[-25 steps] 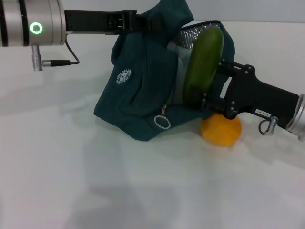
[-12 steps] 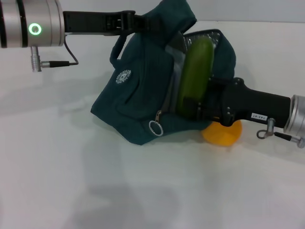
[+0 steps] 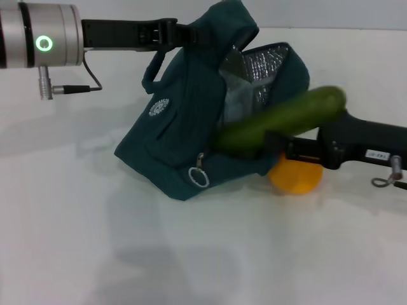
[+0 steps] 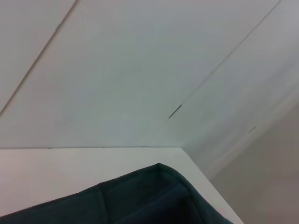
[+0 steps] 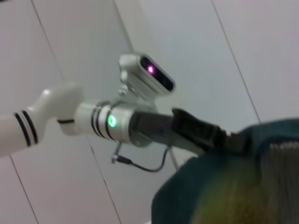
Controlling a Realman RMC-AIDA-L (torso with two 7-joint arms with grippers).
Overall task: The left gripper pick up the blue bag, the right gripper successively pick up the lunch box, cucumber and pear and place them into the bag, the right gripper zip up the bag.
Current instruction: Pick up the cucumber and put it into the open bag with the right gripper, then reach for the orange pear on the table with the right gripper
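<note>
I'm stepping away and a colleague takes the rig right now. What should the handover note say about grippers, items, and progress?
Left gripper: shut on the blue bag, holding its top edge up so the silver-lined mouth faces the right arm.
Right gripper: shut on the cucumber, which lies nearly level, one end at the bag mouth, most of it outside.
Pear: on the table, against the bag's lower edge, under the right gripper.
Lunch box: not visible; cannot tell whether it is inside the bag.
Left to do: get the cucumber in, then the pear, then zip the bag.
</note>
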